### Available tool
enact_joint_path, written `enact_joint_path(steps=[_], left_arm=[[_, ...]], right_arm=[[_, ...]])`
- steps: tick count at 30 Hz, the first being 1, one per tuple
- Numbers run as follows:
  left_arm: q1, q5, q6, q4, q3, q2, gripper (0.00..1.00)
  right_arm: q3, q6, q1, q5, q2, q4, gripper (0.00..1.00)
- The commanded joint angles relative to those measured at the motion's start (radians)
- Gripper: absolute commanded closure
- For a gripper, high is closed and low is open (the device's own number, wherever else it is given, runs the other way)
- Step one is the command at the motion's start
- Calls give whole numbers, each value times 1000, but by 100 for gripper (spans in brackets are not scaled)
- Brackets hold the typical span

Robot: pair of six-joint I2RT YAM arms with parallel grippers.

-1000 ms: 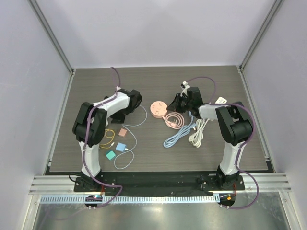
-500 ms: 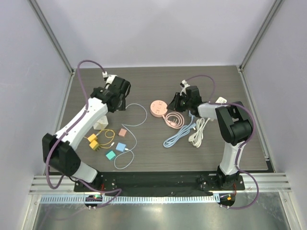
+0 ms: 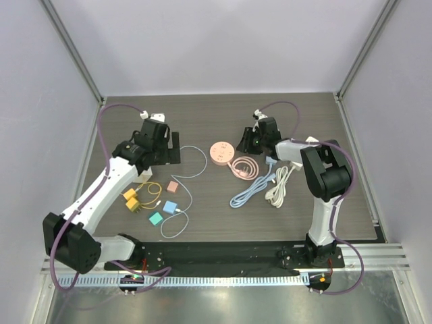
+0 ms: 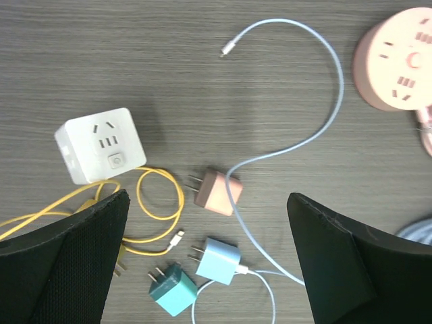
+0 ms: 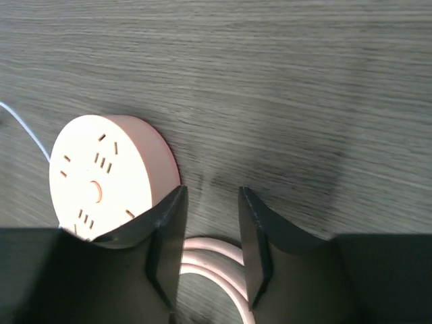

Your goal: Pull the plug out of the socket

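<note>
The left hand [image 4: 208,197] hung wide open over the small pink plug [image 4: 214,192], which lay loose on the bench [image 4: 101,54] between the white cube socket [image 4: 101,144] and the round pink socket [image 5: 108,177]. The right hand [image 5: 211,196], narrowed and empty, sat just beside the latter. The plug looked light, rigid and smooth (best pinched across its flat sides).

Between the left tool's [image 4: 208,202] spread fingers: blue charger [image 4: 219,260] and teal charger [image 4: 173,289] side by side, yellow cable [image 4: 162,202] looping toward its left finger on the tabletop [image 4: 202,67].
</note>
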Motion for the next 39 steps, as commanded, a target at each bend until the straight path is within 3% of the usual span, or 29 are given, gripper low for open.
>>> enact_joint_path(steps=[1, 6, 10, 15, 17, 21, 28, 34, 38, 39], left_arm=[[6, 122, 8, 87, -9, -68, 0], [6, 220, -9, 91, -10, -68, 0], [6, 229, -13, 117, -35, -119, 0], [4, 344, -21, 177, -62, -165, 0], [1, 409, -42, 229, -91, -185, 0], [-8, 523, -198, 344, -217, -269, 0], [-49, 684, -576, 974, -737, -379, 0], [-260, 531, -616, 1088, -881, -459, 0], [-316, 519, -680, 1222, -1002, -574, 0], [-316, 530, -700, 1319, -1039, -600, 0]], right_arm=[[23, -67, 9, 122, -23, -204, 54], [34, -57, 10, 180, -176, -322, 43], [-41, -29, 47, 212, -369, -348, 27], [-278, 87, 108, 217, -575, -302, 17], [-364, 127, 128, 216, -656, -266, 1], [-607, 236, 182, 217, -940, -167, 0], [-855, 382, 217, 196, -1247, -61, 0], [-1033, 495, 217, 214, -1312, 36, 0], [-1209, 575, 216, 139, -1313, 338, 1], [-1233, 606, 219, 112, -1316, 386, 0]])
